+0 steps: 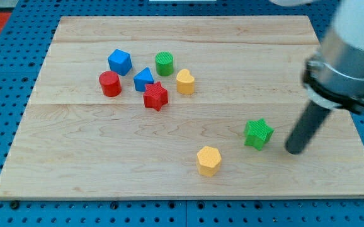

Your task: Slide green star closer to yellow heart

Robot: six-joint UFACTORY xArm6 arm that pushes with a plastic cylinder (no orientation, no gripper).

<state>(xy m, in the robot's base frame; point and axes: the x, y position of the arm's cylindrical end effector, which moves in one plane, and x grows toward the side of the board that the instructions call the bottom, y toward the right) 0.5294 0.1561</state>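
The green star [258, 133] lies on the wooden board toward the view's lower right. The yellow heart [185, 81] sits up and to the left of it, at the right edge of a cluster of blocks. My tip [293, 151] rests on the board just to the right of the green star and slightly lower, with a small gap between them. The dark rod rises from the tip toward the view's upper right.
The cluster holds a green cylinder [164, 64], a blue cube [119, 62], a blue triangular block [143, 80], a red cylinder [110, 84] and a red star [156, 96]. A yellow hexagon [208, 160] lies to the lower left of the green star.
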